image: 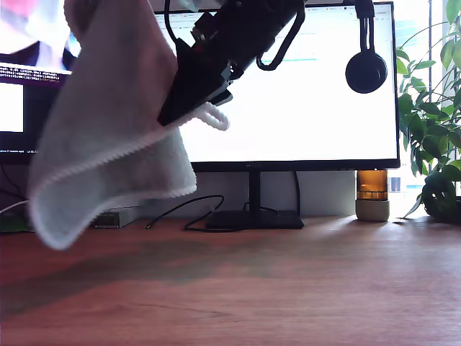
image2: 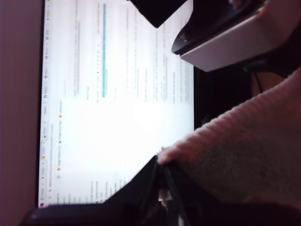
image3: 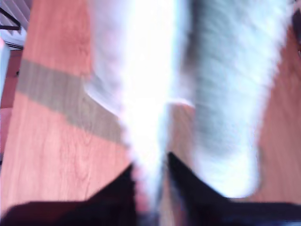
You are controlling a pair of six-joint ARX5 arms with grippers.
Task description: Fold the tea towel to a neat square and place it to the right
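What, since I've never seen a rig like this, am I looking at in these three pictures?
This is a robot with two arms, each ending in a pincer called a gripper. The wide picture comes from a separate camera low over the wooden desk, facing a monitor. There a black arm holds the tea towel up in the air. The other two pictures come from cameras on the grippers. My first gripper pinches the towel's pink hem, monitor behind. My second gripper looks down at the desk, the towel hanging blurred from its jaws. An amber jar stands on the desk.
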